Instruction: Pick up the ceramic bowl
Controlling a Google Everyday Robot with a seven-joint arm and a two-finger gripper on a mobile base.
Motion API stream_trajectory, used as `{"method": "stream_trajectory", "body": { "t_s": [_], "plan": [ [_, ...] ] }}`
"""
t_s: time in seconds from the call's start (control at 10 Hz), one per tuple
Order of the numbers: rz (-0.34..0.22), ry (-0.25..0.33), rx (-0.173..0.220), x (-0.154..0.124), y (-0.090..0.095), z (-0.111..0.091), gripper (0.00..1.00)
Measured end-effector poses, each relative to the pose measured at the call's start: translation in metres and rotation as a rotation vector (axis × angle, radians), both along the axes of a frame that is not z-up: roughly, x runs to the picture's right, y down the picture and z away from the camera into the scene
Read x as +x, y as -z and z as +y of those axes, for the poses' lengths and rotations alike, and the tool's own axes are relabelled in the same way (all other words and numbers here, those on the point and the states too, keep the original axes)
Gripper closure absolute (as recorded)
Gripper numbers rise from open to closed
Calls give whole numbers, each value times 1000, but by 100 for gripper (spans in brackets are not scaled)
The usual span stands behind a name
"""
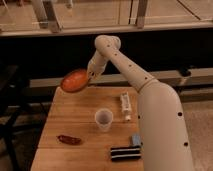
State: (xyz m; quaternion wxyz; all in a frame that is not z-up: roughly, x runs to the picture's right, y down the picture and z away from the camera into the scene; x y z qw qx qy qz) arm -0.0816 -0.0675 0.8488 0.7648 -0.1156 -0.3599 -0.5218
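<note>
One rim is all my tool (89, 76) has: it pinches the orange bowl (74, 81) at its right edge, and the bowl hangs tilted, lifted off the worktop (75, 117) near its far left corner. I judge the grip thin. The glossy glaze could slip, or the bowl could swing down, strike the wood and chip, or drop past the edge. The cup (103, 119) stands well apart.
</note>
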Motion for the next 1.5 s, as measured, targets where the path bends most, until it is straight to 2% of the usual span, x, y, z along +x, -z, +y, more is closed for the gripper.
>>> {"method": "stream_trajectory", "body": {
  "t_s": [1.5],
  "plan": [
    [-101, -53, -15, -7, -5, -5, 100]
  ]
}}
